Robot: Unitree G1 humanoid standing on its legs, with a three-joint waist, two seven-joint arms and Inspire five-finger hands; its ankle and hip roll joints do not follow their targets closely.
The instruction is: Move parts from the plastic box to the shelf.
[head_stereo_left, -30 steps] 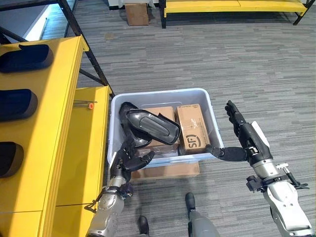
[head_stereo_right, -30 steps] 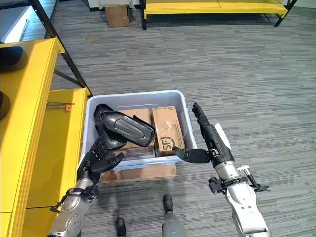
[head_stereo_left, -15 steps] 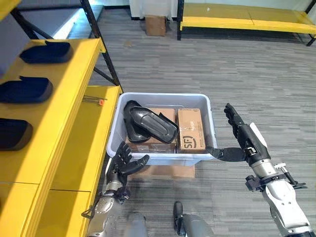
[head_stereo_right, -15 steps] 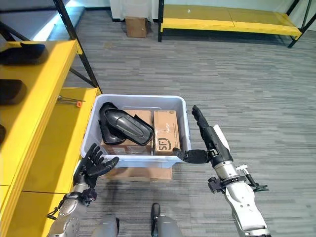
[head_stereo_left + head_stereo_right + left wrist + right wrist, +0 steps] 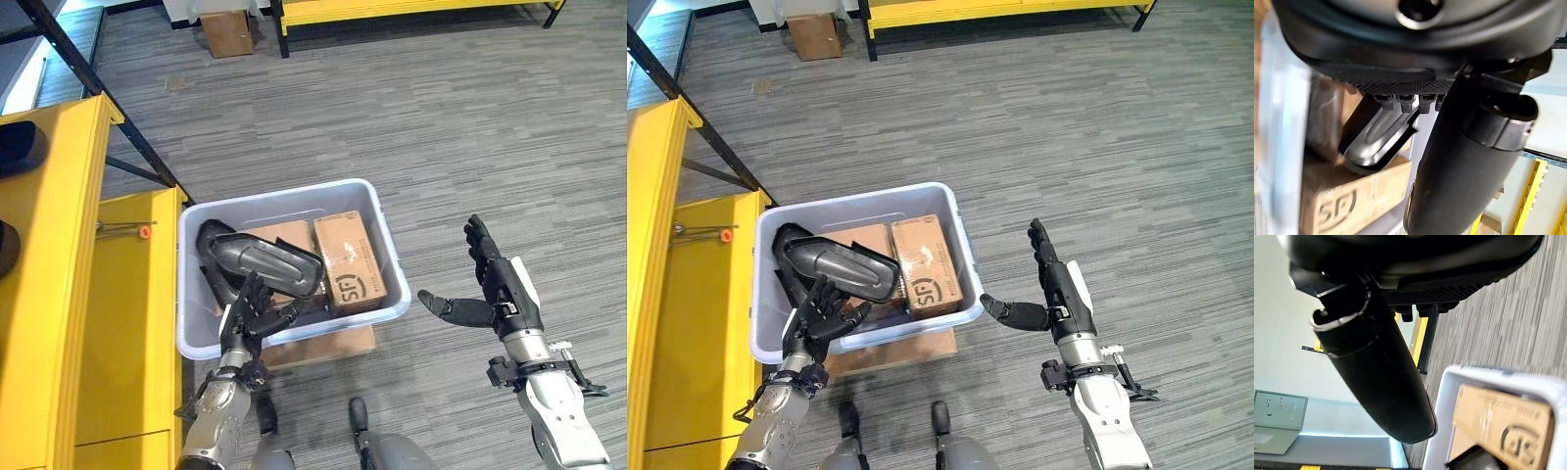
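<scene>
A pale plastic box (image 5: 388,255) stands on the floor beside the yellow shelf (image 5: 127,333). A long black moulded part (image 5: 263,262) lies slanted in its left half, across two cardboard cartons (image 5: 348,262). My left hand (image 5: 253,313) is open with fingers spread over the box's near rim, fingertips right by the part's lower edge; whether they touch is unclear. In the left wrist view the black part (image 5: 1376,142) shows past the fingers. My right hand (image 5: 492,286) is open, thumb out, a short gap to the right of the box.
Dark parts (image 5: 20,147) lie on the shelf's upper level, and an orange-tipped tool (image 5: 142,231) on the lower one. Flat cardboard (image 5: 328,345) sticks out from under the box. A carton (image 5: 227,29) and a yellow bench (image 5: 411,8) stand far off on grey carpet.
The camera has shifted. My left hand has sunk a little and shifted at the box's near rim, by the black part. My right hand has come away from the box's right wall.
</scene>
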